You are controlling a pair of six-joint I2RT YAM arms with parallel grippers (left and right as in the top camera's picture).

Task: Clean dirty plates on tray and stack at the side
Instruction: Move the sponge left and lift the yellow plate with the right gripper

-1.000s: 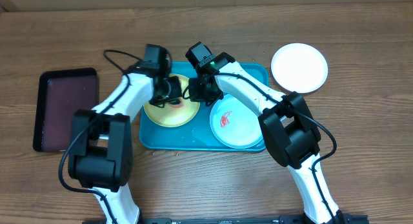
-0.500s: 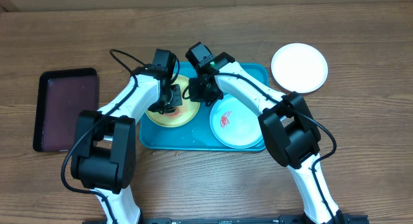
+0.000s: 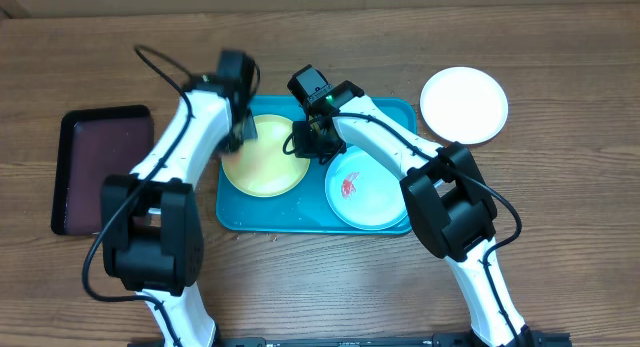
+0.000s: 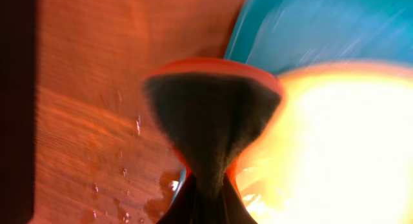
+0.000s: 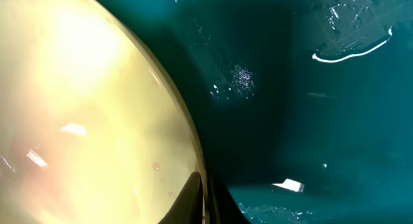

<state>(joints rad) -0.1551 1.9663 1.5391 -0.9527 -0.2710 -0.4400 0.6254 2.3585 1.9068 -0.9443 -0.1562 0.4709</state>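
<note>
The lime green plate [image 3: 265, 162] lies in the left half of the turquoise tray [image 3: 290, 219], and I see no red on its face. My right gripper [image 3: 306, 141] is shut on its right rim; in the right wrist view the fingers [image 5: 205, 201] pinch the plate's edge [image 5: 84, 101]. My left gripper [image 3: 238, 130] is shut on an orange sponge with a dark scouring face [image 4: 213, 114], held over the tray's left rim beside the plate [image 4: 342, 140]. The mint-blue plate [image 3: 365, 187] with a red smear lies in the tray's right half. The white plate [image 3: 463, 105] sits on the table, right of the tray.
A dark maroon tray [image 3: 100, 167] lies on the table to the left. Water drops wet the wood [image 4: 122, 179] by the turquoise tray's left rim. The tray floor [image 5: 310, 121] is wet too.
My left gripper has moved with the sponge from over the lime green plate to the left and back, over the tray's left rim. The plate's face is now uncovered. The right arm has not moved.
</note>
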